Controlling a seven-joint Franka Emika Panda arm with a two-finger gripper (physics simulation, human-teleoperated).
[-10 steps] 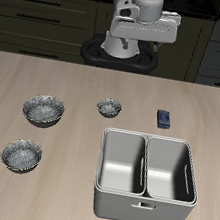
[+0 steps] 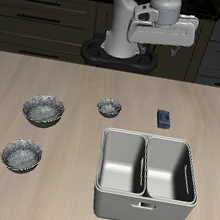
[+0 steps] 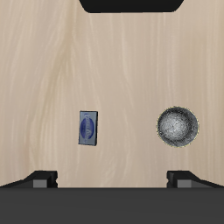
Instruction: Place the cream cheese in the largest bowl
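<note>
Hand (image 2: 175, 50) open, high above pale wooden table (image 2: 47, 76), dark cabinets (image 2: 47, 15) behind.

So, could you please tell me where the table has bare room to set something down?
The widest bare patch is the wood between the largest bowl and the metal bin, toward the front edge. The back strip of the table is bare too. It is tighter between the tiny bowl, cream cheese and bin.

The arm is standing raised at the rear of the tabletop (image 2: 24, 88), its wrist section lying roughly level. The pincer (image 2: 177, 50) is hanging high above the surface, holding nothing. In the wrist view its fingertips (image 3: 40, 178) are sitting wide apart.
</note>
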